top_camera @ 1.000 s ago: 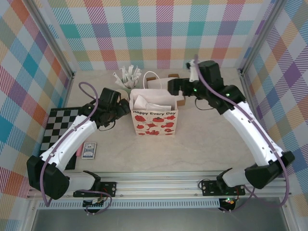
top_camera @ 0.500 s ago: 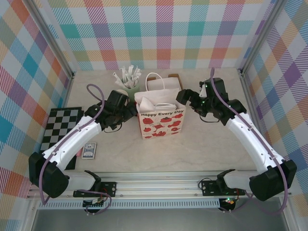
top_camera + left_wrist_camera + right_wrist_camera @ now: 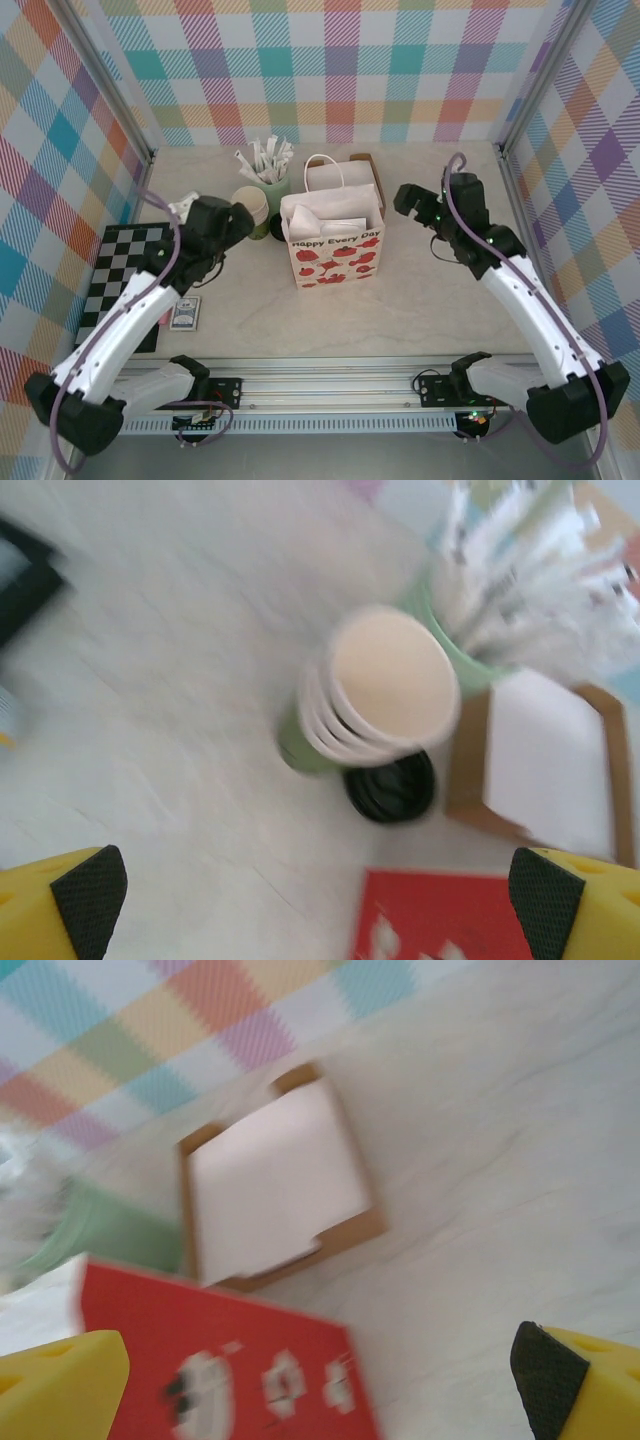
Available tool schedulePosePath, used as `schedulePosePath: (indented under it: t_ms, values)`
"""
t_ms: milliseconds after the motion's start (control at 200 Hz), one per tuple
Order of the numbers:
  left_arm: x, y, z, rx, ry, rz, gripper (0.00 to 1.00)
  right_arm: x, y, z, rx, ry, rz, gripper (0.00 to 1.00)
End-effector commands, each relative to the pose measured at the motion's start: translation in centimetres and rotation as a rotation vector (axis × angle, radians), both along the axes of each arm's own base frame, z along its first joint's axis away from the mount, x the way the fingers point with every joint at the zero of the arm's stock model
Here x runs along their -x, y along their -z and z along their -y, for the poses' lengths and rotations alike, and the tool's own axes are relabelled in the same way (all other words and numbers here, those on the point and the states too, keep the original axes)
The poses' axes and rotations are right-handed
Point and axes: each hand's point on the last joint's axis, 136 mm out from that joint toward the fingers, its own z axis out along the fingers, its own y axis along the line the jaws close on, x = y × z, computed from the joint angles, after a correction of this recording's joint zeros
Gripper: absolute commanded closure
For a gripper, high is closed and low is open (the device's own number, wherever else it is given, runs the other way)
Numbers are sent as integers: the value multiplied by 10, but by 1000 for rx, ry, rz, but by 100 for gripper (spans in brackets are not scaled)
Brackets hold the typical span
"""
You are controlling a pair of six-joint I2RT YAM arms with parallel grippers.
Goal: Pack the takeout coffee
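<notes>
A low stack of round black lids shows in the left wrist view, standing on the table between a stack of cream cups (image 3: 385, 685) and the red-printed paper bag (image 3: 450, 920). From above, the lids are a dark spot left of the bag (image 3: 335, 250), partly hidden by the cup stack. My left gripper (image 3: 236, 216) hovers left of the cups, open and empty; its pads (image 3: 90, 900) frame bare table. My right gripper (image 3: 408, 199) hangs open and empty to the right of the bag, whose red side (image 3: 220, 1370) is in the right wrist view.
A pale-green cup of white packets (image 3: 270, 170) and a brown box of white napkins (image 3: 345, 175) stand behind the bag. A chessboard (image 3: 125, 270) and a small blue card box (image 3: 183, 313) lie at the left. Checked walls close in the back and sides.
Both grippers have pulled away from the bag, the left one back to the left, the right one out to the right. The bag has shifted slightly to the right.
</notes>
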Motion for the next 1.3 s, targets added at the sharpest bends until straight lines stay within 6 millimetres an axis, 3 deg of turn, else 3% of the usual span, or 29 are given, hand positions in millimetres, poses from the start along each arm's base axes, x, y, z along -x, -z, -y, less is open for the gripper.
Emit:
schedulePosePath:
  t_ms: [0,115,210,370,485,610,710,900,960,1140,1175,1295]
  values:
    - [1,11,-59,-332,-115,13,0,-11,23,75,286,270,61,0]
    - [-3,33,-96,-445,-170,10,0,-11,77,123,309,399,-27,0]
    - [-8,57,-111,-422,-170,-13,0,-15,122,142,305,390,-114,0]
    - [-17,85,-129,-395,-200,11,0,-32,186,126,265,179,-216,0]
    - [-31,110,-126,-371,-161,64,0,-47,209,104,191,67,-222,0]
    - [-44,128,-123,-380,-117,69,0,-63,206,97,217,-2,-198,0]
    - [-58,138,-118,-372,-80,77,0,-70,198,102,296,-12,-131,0]
    - [-83,155,-98,-337,41,125,0,-75,193,92,298,-77,-67,0]
    - [-91,151,-89,-350,99,162,0,-74,191,88,288,-95,-48,0]
    - [-86,174,-63,-335,258,250,0,-71,184,80,276,-135,13,0]
    - [-91,169,-61,-338,265,288,0,-69,182,78,274,-139,31,0]
    - [-99,178,-50,-343,328,188,0,-65,176,74,267,-151,117,0]
